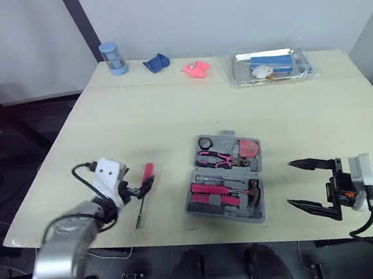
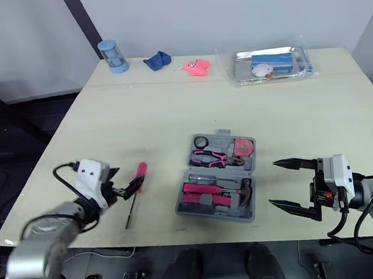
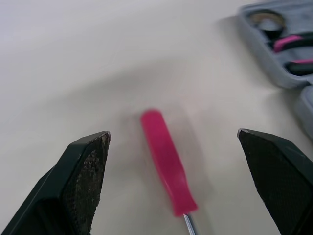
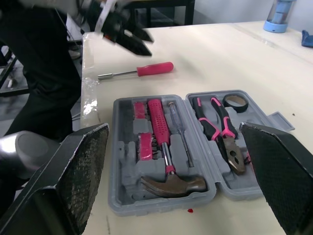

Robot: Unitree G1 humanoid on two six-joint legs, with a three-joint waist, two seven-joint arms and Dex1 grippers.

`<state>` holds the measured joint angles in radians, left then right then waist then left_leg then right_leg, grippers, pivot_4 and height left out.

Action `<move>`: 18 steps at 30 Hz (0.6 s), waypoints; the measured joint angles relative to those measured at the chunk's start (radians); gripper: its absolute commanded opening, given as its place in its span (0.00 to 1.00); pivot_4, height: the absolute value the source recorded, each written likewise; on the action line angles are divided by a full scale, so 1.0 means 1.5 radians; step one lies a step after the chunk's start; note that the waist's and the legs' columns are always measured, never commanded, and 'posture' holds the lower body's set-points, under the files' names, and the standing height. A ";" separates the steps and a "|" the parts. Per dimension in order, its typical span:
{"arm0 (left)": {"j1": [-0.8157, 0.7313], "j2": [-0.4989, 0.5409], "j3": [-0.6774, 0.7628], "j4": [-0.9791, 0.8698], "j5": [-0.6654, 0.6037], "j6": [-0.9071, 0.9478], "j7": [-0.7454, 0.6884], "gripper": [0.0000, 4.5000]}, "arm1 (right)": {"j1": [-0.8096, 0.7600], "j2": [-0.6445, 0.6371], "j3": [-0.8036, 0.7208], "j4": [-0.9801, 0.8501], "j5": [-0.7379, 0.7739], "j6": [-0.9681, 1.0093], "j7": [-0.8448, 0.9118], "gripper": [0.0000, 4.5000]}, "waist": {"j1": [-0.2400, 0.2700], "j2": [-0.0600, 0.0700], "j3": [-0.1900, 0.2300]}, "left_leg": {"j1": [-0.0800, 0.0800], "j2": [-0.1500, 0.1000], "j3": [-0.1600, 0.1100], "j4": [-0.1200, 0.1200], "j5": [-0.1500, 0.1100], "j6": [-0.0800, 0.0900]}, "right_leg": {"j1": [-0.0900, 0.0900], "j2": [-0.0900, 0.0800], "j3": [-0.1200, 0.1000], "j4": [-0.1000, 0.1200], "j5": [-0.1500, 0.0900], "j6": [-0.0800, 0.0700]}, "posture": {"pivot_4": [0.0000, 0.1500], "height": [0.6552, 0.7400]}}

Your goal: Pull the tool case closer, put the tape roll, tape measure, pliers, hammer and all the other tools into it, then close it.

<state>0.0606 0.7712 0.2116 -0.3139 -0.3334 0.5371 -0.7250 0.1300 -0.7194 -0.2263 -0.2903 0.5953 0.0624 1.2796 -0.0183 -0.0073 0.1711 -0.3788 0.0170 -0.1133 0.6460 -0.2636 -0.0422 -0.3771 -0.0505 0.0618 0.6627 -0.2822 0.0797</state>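
The grey tool case lies open near the table's front edge, holding a hammer, pink-handled pliers, a black tape roll and a round pink tape measure. A pink-handled screwdriver lies on the table to the left of the case. My left gripper is open and hovers low over the screwdriver's handle, one finger on either side of it. To the right of the case my right gripper stands open with nothing between its fingers.
At the table's far edge stand a blue cylinder, a blue object, a pink toy and a clear bag with a blue box. A dark frame bar runs past the back left corner.
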 measured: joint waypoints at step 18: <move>-0.484 0.202 -0.411 0.560 0.325 -0.856 -0.556 0.99 | 0.005 0.011 0.009 0.007 -0.008 -0.016 -0.021 1.00 | -0.010 0.001 0.002 | -0.001 0.000 0.000 -0.001 0.000 0.000 | -0.001 0.000 0.000 0.000 0.000 0.000 | 1.00 1.00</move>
<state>-0.6661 1.0742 -0.4052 0.5258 0.1536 -0.7466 -1.5583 0.1373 -0.7029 -0.2132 -0.2798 0.5838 0.0384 1.2487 -0.0325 -0.0064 0.1741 -0.3804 0.0170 -0.1137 0.6443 -0.2637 -0.0418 -0.3791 -0.0500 0.0613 0.6628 -0.2822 0.0796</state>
